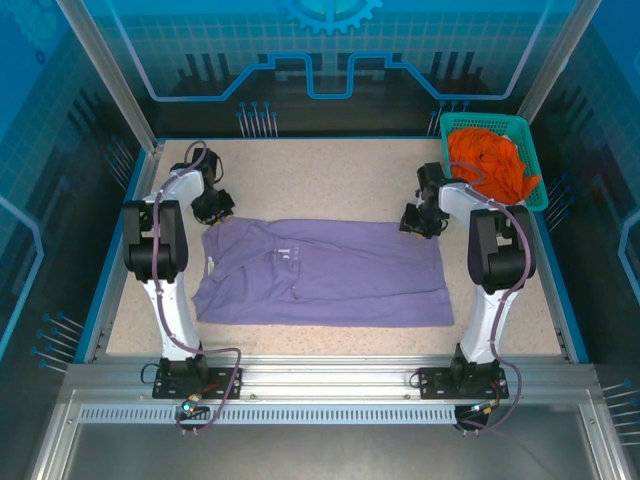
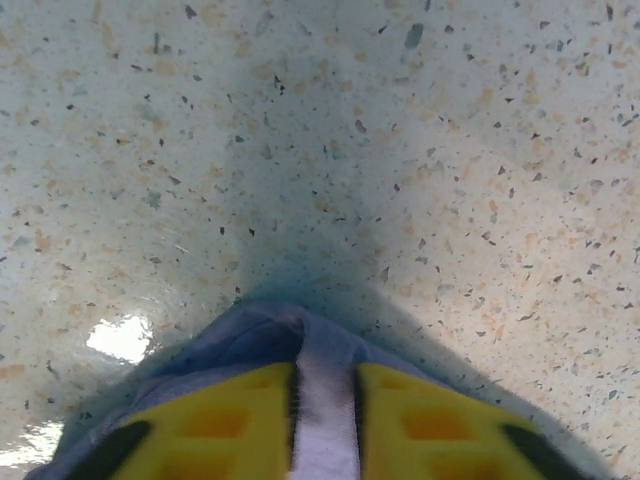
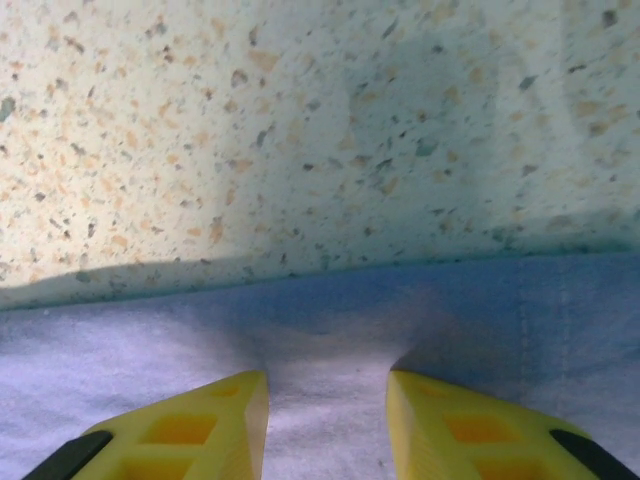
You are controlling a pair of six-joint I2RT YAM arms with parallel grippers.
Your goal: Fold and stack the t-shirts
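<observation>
- The purple t-shirt (image 1: 330, 275) lay spread flat on the speckled tabletop (image 1: 320, 170), lengthwise from left to right, between the two arms.
- The left claw (image 1: 213, 207) sat at the shirt's far left corner. In its wrist view (image 2: 325, 378) the yellow fingers (image 2: 230, 420) were drawn close together, with a thin ridge of purple cloth pinched between them.
- The right claw (image 1: 420, 220) sat at the shirt's far right corner. In its wrist view (image 3: 327, 385) the jaws stood partly apart, pressed onto the shirt's far hem with cloth gathered between them. I could not tell whether that cloth was clamped.
- The orange t-shirt (image 1: 490, 162) lay crumpled in a teal mesh basket (image 1: 485, 120), beyond the purple shirt's right end and just behind the right claw.
</observation>
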